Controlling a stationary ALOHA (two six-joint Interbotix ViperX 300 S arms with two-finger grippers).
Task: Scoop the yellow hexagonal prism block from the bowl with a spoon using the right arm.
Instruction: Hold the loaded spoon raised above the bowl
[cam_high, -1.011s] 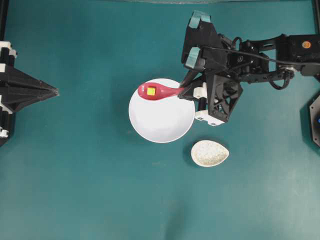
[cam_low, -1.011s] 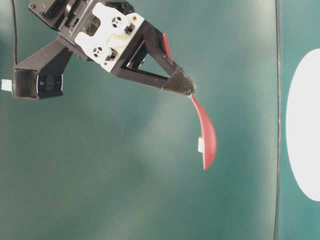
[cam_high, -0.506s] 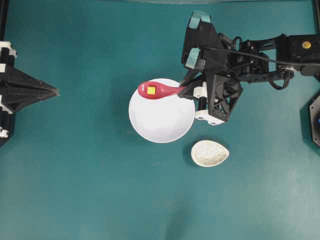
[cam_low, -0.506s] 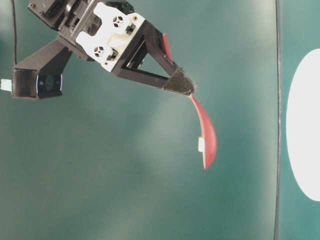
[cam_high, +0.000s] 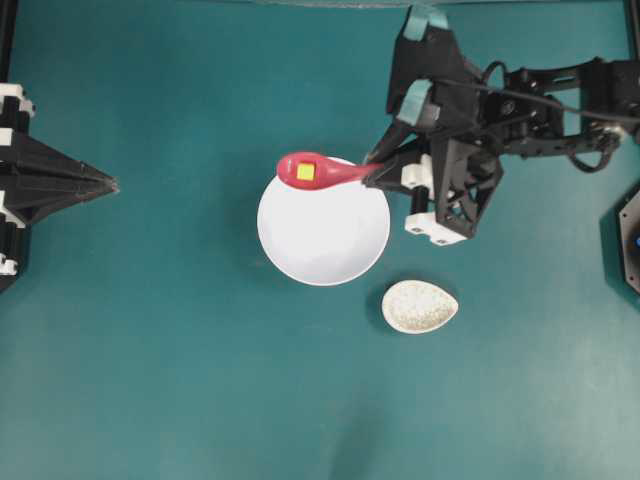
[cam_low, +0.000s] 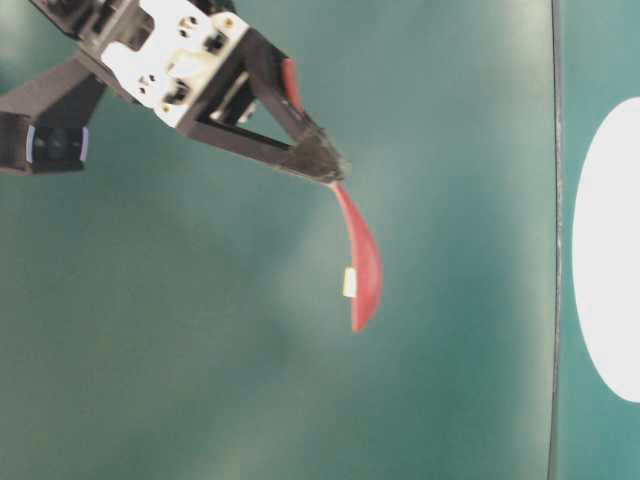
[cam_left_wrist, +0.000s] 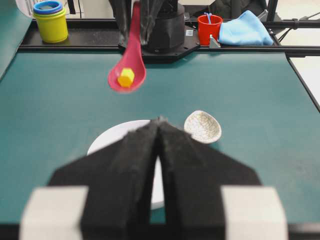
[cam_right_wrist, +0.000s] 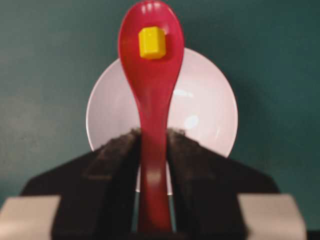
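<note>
Block in spoon, spoon lifted clear of bowl.
My right gripper (cam_right_wrist: 152, 150) is clamped on the handle of the pink-red soup spoon (cam_right_wrist: 150, 95); the yellow hexagonal prism block (cam_right_wrist: 151, 42) sits in its scoop, above the far rim of the white bowl (cam_right_wrist: 205, 115) mid-tabletop. My left gripper (cam_left_wrist: 159, 125) rests at the left edge, jaws together. A speckled dish (cam_high: 420, 306) lies just beside the bowl.

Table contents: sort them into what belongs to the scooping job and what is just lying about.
In the job:
- spoon, clamped in the right gripper
- yellow block, sitting in the spoon's scoop
- white bowl, below the spoon

Lying about:
- speckled egg-shaped dish, beside the bowl
- left gripper, shut and holding nothing
- stacked cups, red cup and blue cloth on the far ledge
</note>
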